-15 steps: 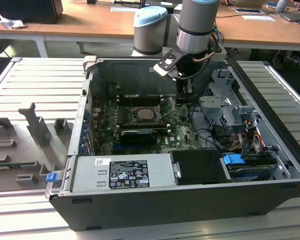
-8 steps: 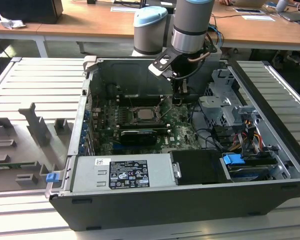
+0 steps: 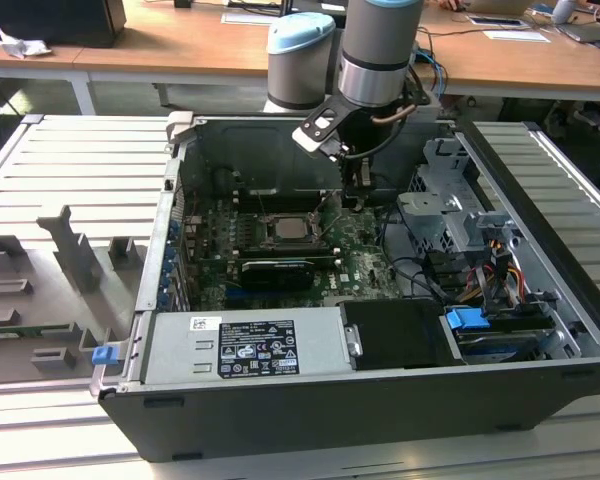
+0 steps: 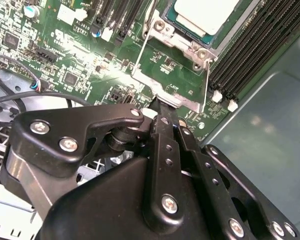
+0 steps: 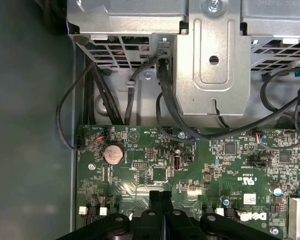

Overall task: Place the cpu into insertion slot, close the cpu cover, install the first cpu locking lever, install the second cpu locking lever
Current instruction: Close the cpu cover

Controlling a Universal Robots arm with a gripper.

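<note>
On the exterior view's left, a grey moulded plastic fixture (image 3: 70, 250) is lying outside the open dark computer case (image 3: 380, 420) and is playing no part here. Mid-board on the green motherboard (image 5: 220, 170), the cpu, a small pale square chip (image 4: 205, 12), is already sitting in the insertion slot, the black socket with a silvery rim (image 3: 272, 228).

Toward the exterior view's right of it, the cpu cover, a thin silvery frame plate (image 4: 167, 95), is standing open. The black gripper (image 4: 162, 106) is pressing joined fingertips against the cover's free edge; whether they are pinching it I cannot tell.

Closing the cover seems to be the step in hand, and it is calling for that edge to swing over the chip. Thin wire levers (image 4: 208, 75) and long black memory slots (image 4: 255, 50) are crowding the socket. Farther right, black cables (image 5: 165, 105) and a silvery drive cage (image 3: 450, 190) are hemming in the arm.
</note>
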